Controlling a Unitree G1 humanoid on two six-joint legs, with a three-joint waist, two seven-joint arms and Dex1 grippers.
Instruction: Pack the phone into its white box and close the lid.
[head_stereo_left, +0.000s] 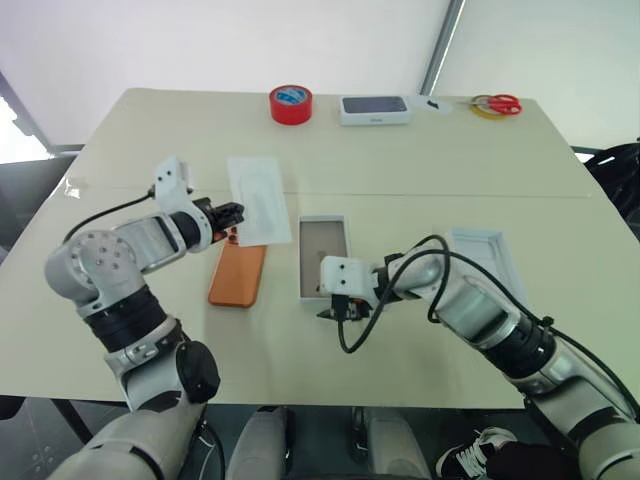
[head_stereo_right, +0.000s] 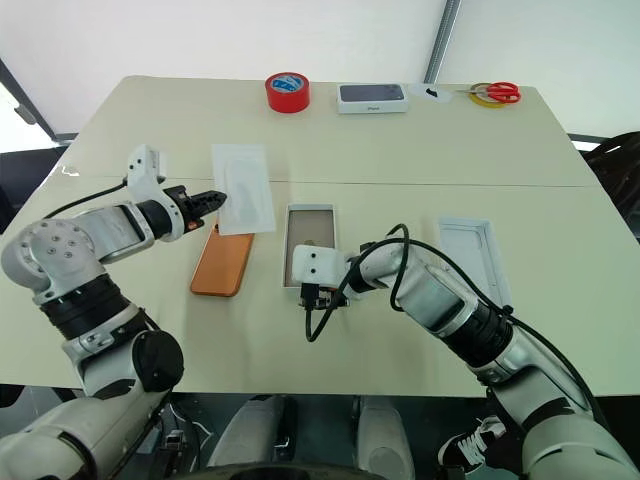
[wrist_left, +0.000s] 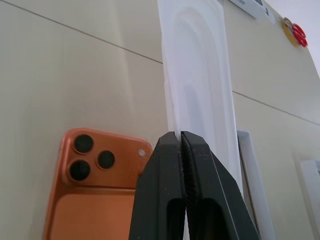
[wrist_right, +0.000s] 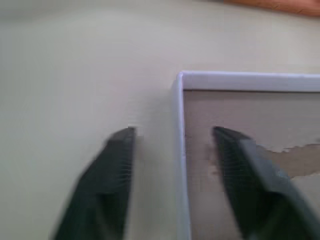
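One wall of the white box (wrist_right: 240, 82) between right hand (wrist_right: 172, 165) fingers (spread).

Orange phone (head_stereo_right: 222, 262) beside white box (head_stereo_right: 309, 243)

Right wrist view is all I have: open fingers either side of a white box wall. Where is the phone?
Observer: The phone lies back up on the table, outside the white box, beside it on the robot's left.
Operator: What is the left arm doing?
Observer: The left gripper is shut on an edge of the flat white insert, by the phone's camera end.
Operator: And the lid?
Observer: The lid sits open side up on the robot's right of the box, partly behind the right arm.
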